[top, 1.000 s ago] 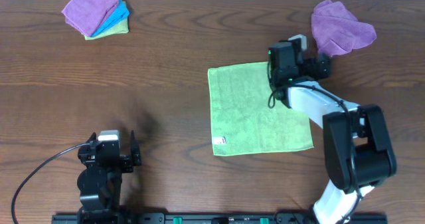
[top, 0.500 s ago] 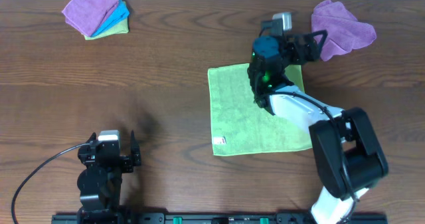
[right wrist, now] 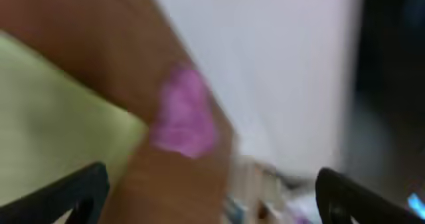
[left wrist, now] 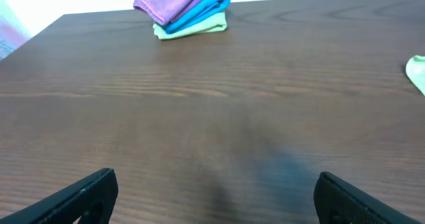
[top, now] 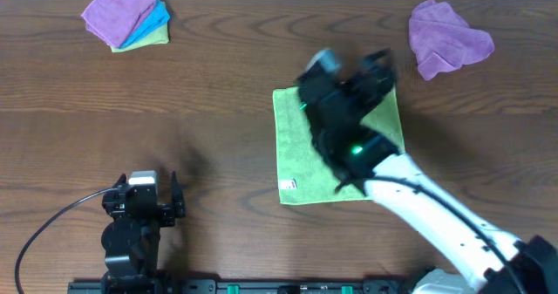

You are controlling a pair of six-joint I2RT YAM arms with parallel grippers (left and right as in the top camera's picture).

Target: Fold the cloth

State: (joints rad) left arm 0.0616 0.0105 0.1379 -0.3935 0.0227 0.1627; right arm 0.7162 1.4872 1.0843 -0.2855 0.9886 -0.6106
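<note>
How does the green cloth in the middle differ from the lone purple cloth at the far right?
The green cloth lies spread flat as a square; the purple cloth sits bunched up. The green cloth shows a small white tag; the purple cloth shows none. Both rest on the wooden table.
</note>
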